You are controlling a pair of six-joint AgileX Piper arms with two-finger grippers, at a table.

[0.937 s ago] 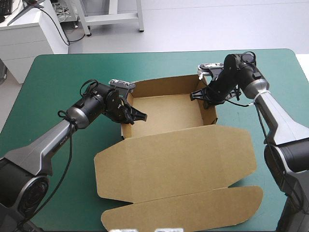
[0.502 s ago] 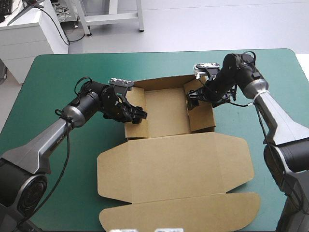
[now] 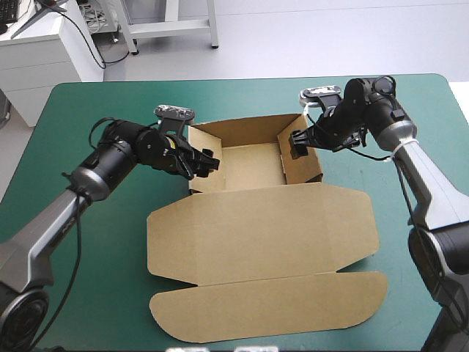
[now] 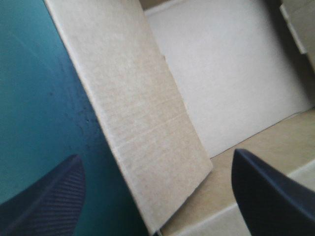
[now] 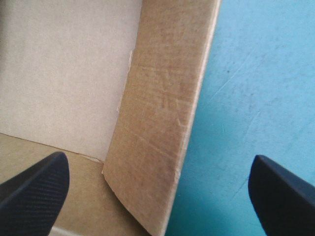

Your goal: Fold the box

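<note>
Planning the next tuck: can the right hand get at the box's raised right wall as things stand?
Probably yes: the right hand is open, and the right wall stands just ahead between its fingers, with nothing in the way.

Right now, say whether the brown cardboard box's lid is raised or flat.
Flat: the brown cardboard lid lies spread on the teal-green table cover.

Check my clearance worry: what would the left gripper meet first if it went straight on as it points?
Likely the box's left wall, which stands ahead between its open jaws; depth is unclear.
</note>
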